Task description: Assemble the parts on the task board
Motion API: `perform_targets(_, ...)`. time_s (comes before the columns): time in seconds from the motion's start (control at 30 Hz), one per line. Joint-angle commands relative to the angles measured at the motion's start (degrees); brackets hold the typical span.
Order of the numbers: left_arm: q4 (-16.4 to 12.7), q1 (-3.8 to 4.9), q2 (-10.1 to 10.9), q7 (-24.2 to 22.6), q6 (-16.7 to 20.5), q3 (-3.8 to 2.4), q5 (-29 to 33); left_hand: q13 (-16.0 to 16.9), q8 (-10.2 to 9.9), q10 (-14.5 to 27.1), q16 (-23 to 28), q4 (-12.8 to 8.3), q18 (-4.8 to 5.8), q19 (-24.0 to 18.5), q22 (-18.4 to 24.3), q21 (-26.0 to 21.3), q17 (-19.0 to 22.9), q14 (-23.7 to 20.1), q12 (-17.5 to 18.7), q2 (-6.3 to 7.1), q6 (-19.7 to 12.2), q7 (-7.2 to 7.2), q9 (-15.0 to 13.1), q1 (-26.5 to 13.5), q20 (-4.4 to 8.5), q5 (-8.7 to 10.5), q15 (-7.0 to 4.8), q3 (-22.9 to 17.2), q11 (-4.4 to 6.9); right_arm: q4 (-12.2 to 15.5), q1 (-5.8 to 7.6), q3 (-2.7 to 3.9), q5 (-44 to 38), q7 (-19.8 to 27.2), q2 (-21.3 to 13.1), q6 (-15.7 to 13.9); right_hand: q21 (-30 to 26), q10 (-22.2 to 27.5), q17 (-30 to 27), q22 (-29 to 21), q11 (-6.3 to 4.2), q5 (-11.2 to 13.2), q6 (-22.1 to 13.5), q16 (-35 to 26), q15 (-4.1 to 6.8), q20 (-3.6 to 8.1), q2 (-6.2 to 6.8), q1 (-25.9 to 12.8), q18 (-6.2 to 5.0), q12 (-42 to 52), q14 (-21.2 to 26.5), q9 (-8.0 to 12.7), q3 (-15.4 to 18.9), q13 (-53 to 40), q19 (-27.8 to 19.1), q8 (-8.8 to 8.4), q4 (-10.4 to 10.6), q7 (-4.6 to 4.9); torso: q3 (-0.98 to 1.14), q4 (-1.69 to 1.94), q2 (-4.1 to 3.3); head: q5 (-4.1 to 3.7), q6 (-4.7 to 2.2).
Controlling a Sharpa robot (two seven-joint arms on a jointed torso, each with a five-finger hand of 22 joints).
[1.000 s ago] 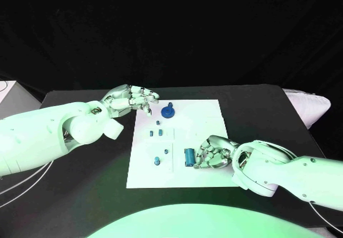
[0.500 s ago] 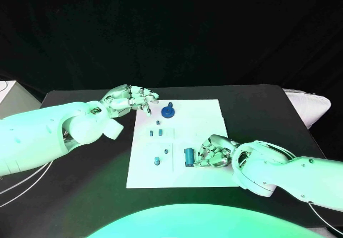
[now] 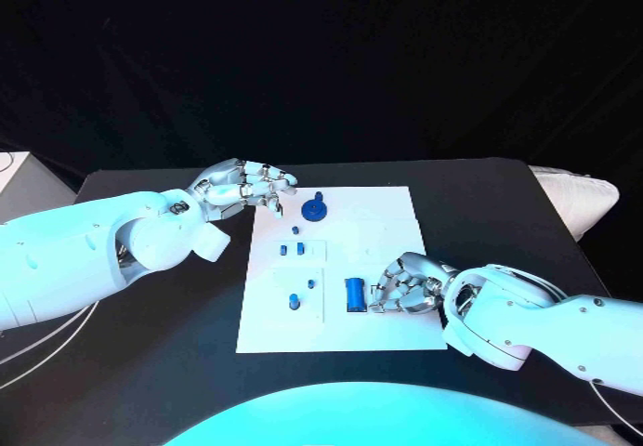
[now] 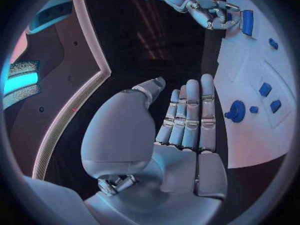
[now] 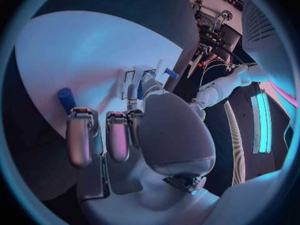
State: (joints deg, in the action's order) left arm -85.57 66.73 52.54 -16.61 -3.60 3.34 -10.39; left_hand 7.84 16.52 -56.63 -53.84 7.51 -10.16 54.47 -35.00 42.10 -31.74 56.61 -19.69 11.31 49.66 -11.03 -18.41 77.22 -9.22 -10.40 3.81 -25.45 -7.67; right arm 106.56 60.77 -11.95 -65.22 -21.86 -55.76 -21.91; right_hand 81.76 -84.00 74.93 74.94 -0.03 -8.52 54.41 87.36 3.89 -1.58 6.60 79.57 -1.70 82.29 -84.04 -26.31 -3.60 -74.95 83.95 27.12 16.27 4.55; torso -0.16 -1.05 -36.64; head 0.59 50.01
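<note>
Blue parts point(image 3: 355, 295) on white task board point(image 3: 382, 209), black table point(image 3: 482, 200)

A black bench point(image 3: 161, 334) spans the scene, a white cushion-like object point(image 3: 579, 200) just off its right edge

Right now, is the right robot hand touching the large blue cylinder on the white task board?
Cannot tell: head view shows robot hand right beside cylinder, no clear gap or contact.

the right hand point(image 3: 406, 283) has shifted a little toward the near-right side of the task board point(image 3: 388, 209), so a small gap now shows between its fingers and the blue cylinder point(image 3: 355, 294), which has not moved.
</note>
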Motion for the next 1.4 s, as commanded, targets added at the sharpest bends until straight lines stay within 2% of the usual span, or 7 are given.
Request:
perform_targets(0.03, -0.05, -0.03, -0.03, -0.42, -1.28, -0.01, -0.23, 0.09, 0.14, 0.41, 0.20, 0.26, -0.30, -0.08, 0.07, -0.18, 0.07, -0.38, 0.14, -0.50, 0.05, -0.08, -0.06, -0.04, -0.12, 0.16, 0.07, -0.06, -0.01, 1.10, 0.83, 0.05, 4.65, 7.37, -2.04, 1.84, -0.49, -0.42, 10.59, 11.75, 0.80, 0.62, -1.13, 0.03, -0.63, -0.79, 0.43, 0.43, -0.03, -0.37, -4.92, 0.61, -0.30, -8.64, 3.68, -1.40, 0.07, 0.76, 0.02, -0.03, 0.04, -0.33, -0.01)
perform_targets(0.33, -0.06, -0.03, -0.11, -0.74, -1.02, -0.01, -0.28, 0.12, 0.15, 0.45, 0.19, 0.37, -0.30, -0.03, 0.09, -0.22, 0.06, -0.35, 0.12, -0.48, 0.00, -0.09, -0.06, -0.06, -0.12, 0.19, 0.07, 0.08, -0.02, 1.99, 3.61, 0.06, 7.23, 9.13, -9.16, 1.42, -0.49, -0.30, 10.66, 11.80, 1.49, 0.79, -2.01, 0.06, -1.25, -1.41, 1.25, 0.52, -0.03, -0.49, -4.92, 1.40, -0.53, -8.59, 3.68, -3.24, -0.10, 1.53, -0.08, -0.15, 0.09, -1.33, -0.01)
perform_targets(0.5, -0.19, -0.03, -0.17, -1.28, -0.43, -0.01, -1.06, 0.13, 0.16, 0.45, 0.19, 0.41, -0.30, -0.03, 0.10, -0.24, 0.06, -0.35, 0.12, -0.42, -0.01, -0.09, -0.06, -0.10, -0.13, 0.20, 0.08, 0.16, -0.02, 1.10, 4.03, 0.03, 7.24, 9.98, -11.45, 0.19, -0.64, -0.25, 10.73, 11.77, 1.84, 0.64, -2.53, 0.10, -1.54, -1.70, 1.63, 0.76, -0.06, -0.52, -4.93, 1.78, -0.69, -8.59, 3.63, -4.21, -0.18, 1.93, -0.07, -0.47, 0.12, -1.58, -0.01)
perform_targets(0.73, -0.31, -0.03, -0.24, -1.51, -0.50, -0.01, -1.40, 0.14, 0.17, 0.43, 0.18, 0.48, -0.30, -0.01, 0.11, -0.25, 0.06, -0.33, 0.10, -0.48, 0.00, -0.09, -0.07, -0.13, -0.13, 0.19, 0.08, 0.17, -0.02, 1.49, 4.06, -0.02, -2.19, 7.50, -13.74, -2.11, -0.78, 0.08, 10.59, 11.76, 1.86, 0.76, -1.44, 0.00, -1.66, -1.96, 2.60, 0.02, -0.10, -0.98, -4.87, 1.81, -0.30, -8.26, 3.59, -4.41, 0.17, 1.85, -0.02, -0.55, 0.12, -1.83, -0.01)
perform_targets(0.87, -0.37, -0.03, -0.22, -1.80, -0.55, -0.01, -1.44, 0.14, 0.17, 0.43, 0.18, 0.48, -0.30, -0.01, 0.11, -0.25, 0.06, -0.33, 0.10, -0.48, 0.00, -0.09, -0.07, -0.13, -0.13, 0.19, 0.08, 0.17, -0.02, 1.57, 3.43, -0.04, -4.79, 5.71, -13.89, -2.38, -1.55, 0.50, 10.03, 11.50, 1.86, 0.79, -1.21, -0.35, -1.65, -2.03, 2.92, -0.98, -0.26, -1.58, -4.72, 1.84, 0.09, -7.83, 3.37, -4.65, 0.37, 1.82, -0.05, -0.58, 0.08, -1.93, -0.01)
perform_targets(1.17, -0.72, -0.04, -0.12, -2.27, -0.74, -0.01, -1.36, 0.16, 0.18, 0.42, 0.18, 0.56, -0.30, 0.00, 0.12, -0.27, 0.05, -0.32, 0.08, -0.53, 0.00, -0.08, -0.07, -0.16, -0.13, 0.17, 0.08, 0.21, -0.01, 0.04, 0.17, -0.13, -6.96, 1.12, -11.04, -1.03, -1.89, 0.65, 10.12, 11.44, 1.50, -0.08, 0.11, -0.37, -1.38, -1.89, 2.57, -5.97, -0.32, -1.90, -4.74, 1.51, 1.23, -7.65, 3.33, -4.63, 0.55, 1.36, 0.04, -0.40, 0.15, -1.59, -0.01)
perform_targets(1.4, -0.88, -0.04, 0.09, -2.33, -0.74, -0.01, -1.24, 0.16, 0.19, 0.43, 0.18, 0.61, -0.30, 0.01, 0.12, -0.28, 0.05, -0.31, 0.08, -0.56, -0.01, -0.09, -0.07, -0.19, -0.13, 0.16, 0.08, 0.23, -0.01, -0.55, -0.69, -0.15, -9.20, -1.72, -10.04, -0.42, -1.78, 0.63, 10.20, 11.52, 1.30, -0.84, 0.58, -0.33, -1.23, -1.76, 2.40, -8.18, -0.30, -1.92, -4.77, 1.17, 2.00, -7.66, 3.41, -4.37, 0.54, 1.13, -0.15, -0.43, 0.12, -1.60, -0.01)
